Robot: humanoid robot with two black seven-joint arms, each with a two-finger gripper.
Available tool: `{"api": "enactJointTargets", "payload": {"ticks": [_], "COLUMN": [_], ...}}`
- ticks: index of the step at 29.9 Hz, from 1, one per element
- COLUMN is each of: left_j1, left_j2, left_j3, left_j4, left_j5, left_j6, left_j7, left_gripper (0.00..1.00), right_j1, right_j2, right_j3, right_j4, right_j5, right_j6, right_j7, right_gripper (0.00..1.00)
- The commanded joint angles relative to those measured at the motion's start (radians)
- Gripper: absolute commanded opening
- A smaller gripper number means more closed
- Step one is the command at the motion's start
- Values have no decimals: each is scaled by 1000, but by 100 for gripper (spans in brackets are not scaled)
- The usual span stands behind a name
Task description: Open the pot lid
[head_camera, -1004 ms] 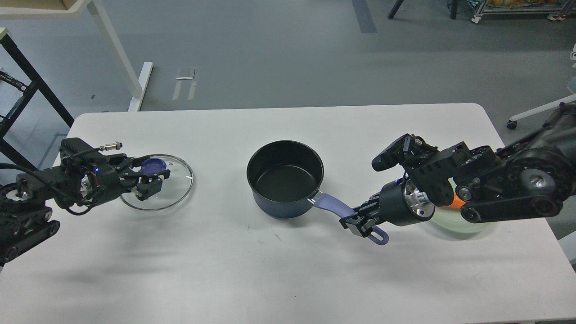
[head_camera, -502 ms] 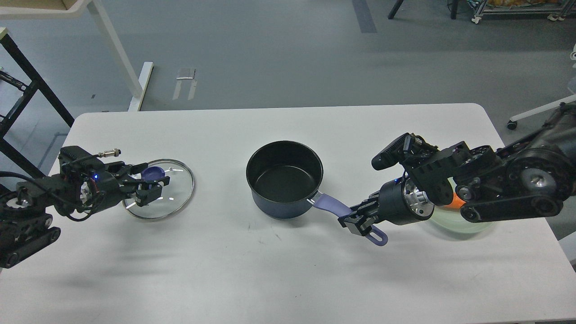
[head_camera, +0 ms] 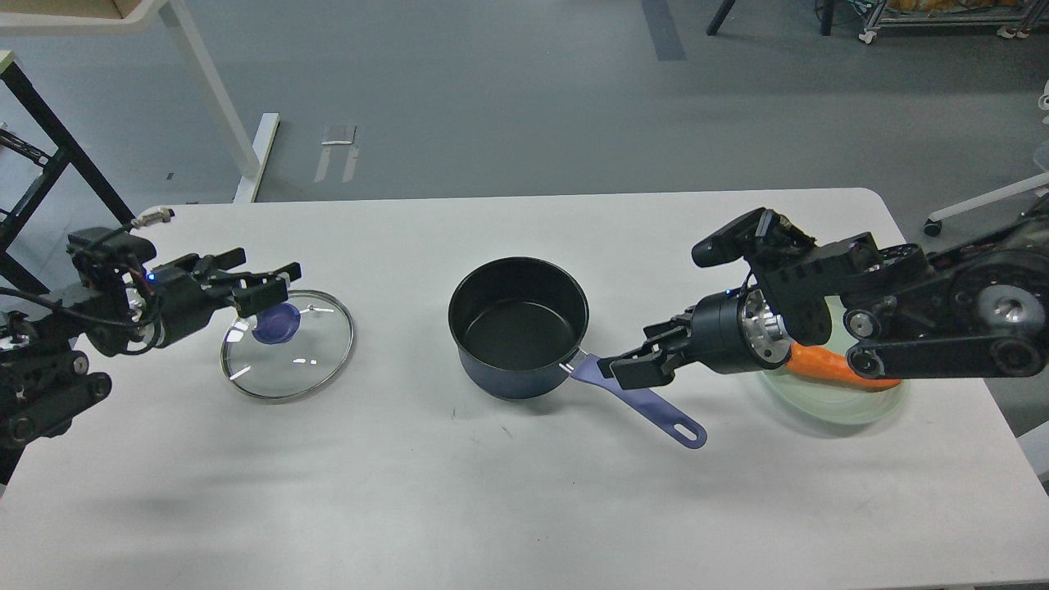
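The dark blue pot (head_camera: 518, 326) stands open at the table's middle, its purple handle (head_camera: 647, 406) pointing to the front right. The glass lid (head_camera: 287, 346) with its purple knob (head_camera: 275, 323) lies flat on the table at the left. My left gripper (head_camera: 264, 283) is open, raised just above and behind the knob, holding nothing. My right gripper (head_camera: 635, 360) is open, lifted just above the pot handle near its base and apart from it.
A pale green plate (head_camera: 836, 400) with an orange carrot (head_camera: 840, 369) lies at the right, under my right arm. The white table (head_camera: 508, 508) has bare room in front. A table leg and black frame stand beyond the left edge.
My left gripper let go of the lid knob and rose back to the left; the lid now lies flat. My right gripper opened, released the pot handle and lifted up.
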State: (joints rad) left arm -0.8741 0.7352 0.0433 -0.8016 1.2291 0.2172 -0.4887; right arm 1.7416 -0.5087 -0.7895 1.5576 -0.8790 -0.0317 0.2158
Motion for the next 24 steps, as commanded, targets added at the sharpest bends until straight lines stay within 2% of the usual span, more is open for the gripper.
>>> {"api": "enactJointTargets", "payload": {"ticks": [1,4,9,15,24], "left_j1": [-35,-68,-97,-97,-72], "left_j2": [-10,-34,-88,-169,-232], "left_j3": [-2,-5,-11,-91,-212], "left_j4": [-5,-7,2,10,12], "left_j5": [-210,-383,-669,-1092,-1237], "left_j6": [-1,-10,-41,-71,-107], "left_j7": [0,0,0,0,0], "left_gripper": [99,99,99,99,99], "right_j1": [-11,-74,-249,-471,-600], "right_j2": [-124,-250,-323,-303,-143], "right_j3": [145,344,678,979,1108], "right_j4": [-8,-13,-106,-280,-537], "right_j5": [84,97,98,132,512], "right_j6": [9,10,10,-2,-4], "right_j7": [1,-1,-1,-1,2], "right_gripper": [98,99,99,100,100]}}
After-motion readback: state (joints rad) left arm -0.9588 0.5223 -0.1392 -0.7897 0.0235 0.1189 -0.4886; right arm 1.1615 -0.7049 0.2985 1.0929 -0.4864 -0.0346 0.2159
